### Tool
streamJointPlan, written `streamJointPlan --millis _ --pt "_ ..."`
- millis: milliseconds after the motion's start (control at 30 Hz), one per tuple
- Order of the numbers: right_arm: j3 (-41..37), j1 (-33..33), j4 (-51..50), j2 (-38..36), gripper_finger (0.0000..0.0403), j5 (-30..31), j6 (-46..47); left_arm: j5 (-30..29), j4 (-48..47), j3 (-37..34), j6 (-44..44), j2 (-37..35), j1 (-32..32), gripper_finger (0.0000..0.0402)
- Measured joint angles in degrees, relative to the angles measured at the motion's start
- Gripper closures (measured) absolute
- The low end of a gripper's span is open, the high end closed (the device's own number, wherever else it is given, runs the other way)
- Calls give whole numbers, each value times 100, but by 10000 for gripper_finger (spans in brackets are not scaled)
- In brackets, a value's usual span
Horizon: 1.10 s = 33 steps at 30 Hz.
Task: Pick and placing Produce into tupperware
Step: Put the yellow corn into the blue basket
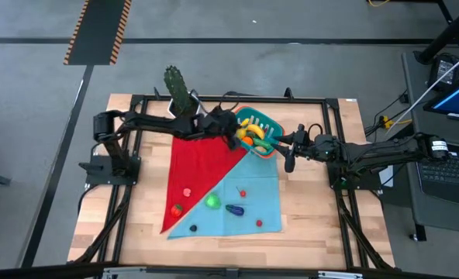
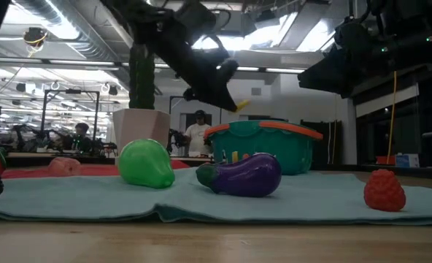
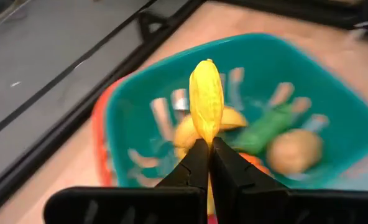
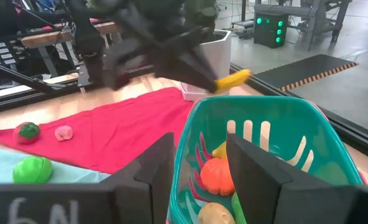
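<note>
Left gripper [image 3: 209, 149] over the teal tupperware [image 1: 270, 124], jaws pinched on a small yellow produce piece [image 3: 206, 99] hanging above the tub's open top. Right gripper [image 4: 199, 165] part open above the tub's side, not gripping it. Inside the tub, orange [image 4: 216, 176], yellow and green pieces; more produce scattered on the red cloth [image 1: 202, 167] and blue cloth [image 1: 253, 194].

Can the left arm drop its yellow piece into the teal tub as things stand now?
Probably yes. The left gripper, shut on the yellow piece, hangs over the open teal tub, nothing between them. The right gripper hovers above the rim at one side, holding nothing.
</note>
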Motion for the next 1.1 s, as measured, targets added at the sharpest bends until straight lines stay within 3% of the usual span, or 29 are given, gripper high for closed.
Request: streamJointPlan --millis 133,700,1100 --pt "0 2 -1 0 253 0 99 -213 -367 340 -11 244 131 401" --pt "0 0 0 2 253 0 297 -86 -2340 1699 -329 547 188 401" --pt "0 0 -17 -24 253 -2 295 325 -2858 2300 -303 1433 229 401"
